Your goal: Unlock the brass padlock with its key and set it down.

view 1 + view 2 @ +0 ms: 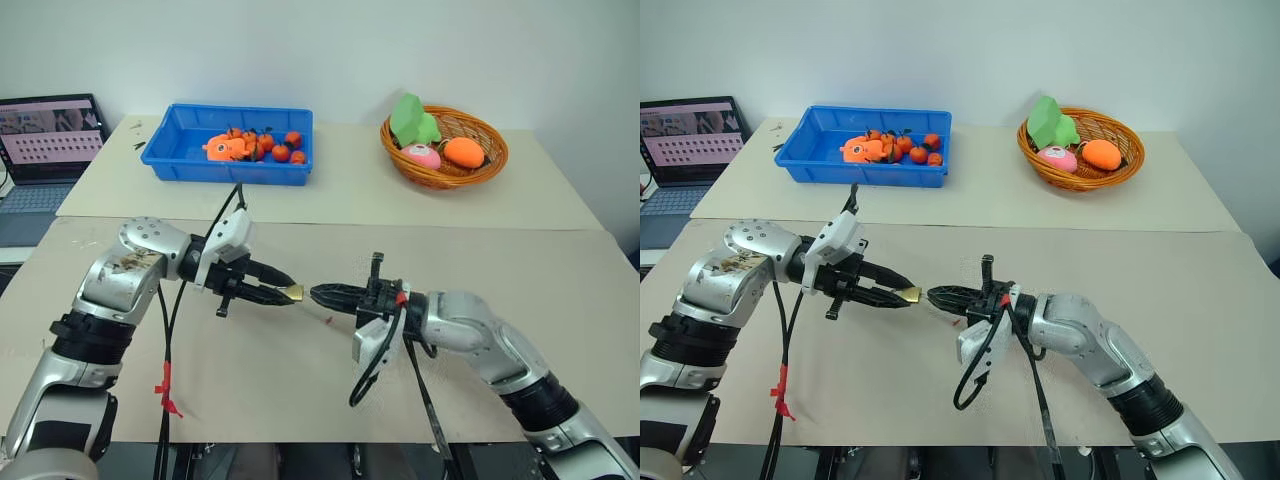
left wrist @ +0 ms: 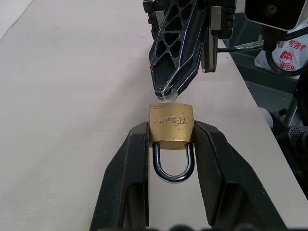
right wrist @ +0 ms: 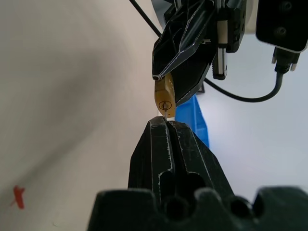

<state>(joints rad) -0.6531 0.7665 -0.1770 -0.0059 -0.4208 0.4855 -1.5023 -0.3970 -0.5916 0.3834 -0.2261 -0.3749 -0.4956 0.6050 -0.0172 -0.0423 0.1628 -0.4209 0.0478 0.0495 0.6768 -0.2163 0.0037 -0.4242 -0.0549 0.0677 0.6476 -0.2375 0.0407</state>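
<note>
The brass padlock (image 2: 171,126) hangs above the beige table (image 1: 300,380), clamped by its sides between the two fingers of my left gripper (image 1: 288,292). Its silver shackle (image 2: 173,171) points back toward the wrist, with both legs seated in the body. My right gripper (image 1: 316,294) faces it tip to tip from the right. It is shut on the key (image 3: 165,113), whose thin blade reaches into the keyhole on the padlock's bottom face (image 3: 165,104). Most of the key is hidden between the fingers.
A blue bin (image 1: 180,160) of small orange fruit stands at the back left. A wicker basket (image 1: 490,165) of toy food stands at the back right. A laptop (image 1: 45,140) is at the far left. Black cables (image 1: 165,340) hang from both wrists.
</note>
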